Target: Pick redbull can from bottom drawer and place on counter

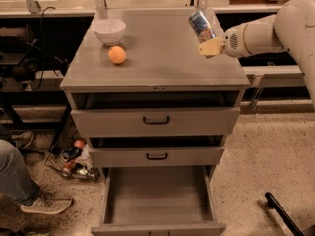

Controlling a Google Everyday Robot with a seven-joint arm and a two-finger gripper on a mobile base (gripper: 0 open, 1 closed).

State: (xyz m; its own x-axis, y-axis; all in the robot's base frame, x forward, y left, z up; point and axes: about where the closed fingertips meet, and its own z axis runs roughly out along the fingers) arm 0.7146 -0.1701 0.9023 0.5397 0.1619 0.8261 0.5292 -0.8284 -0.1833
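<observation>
Redbull can (202, 25) tilts, pinched in the gripper (207, 39) of the arm (261, 33) stretched level above the counter (162, 50).

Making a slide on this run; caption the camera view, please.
Gripper holds the tilted can above the counter, right side; bottom drawer open below.

A robot lab is shown by grey metal drawers (118, 124) and a robot claw (211, 47) holding the redbull can (201, 25) over the desk (162, 58)
</observation>
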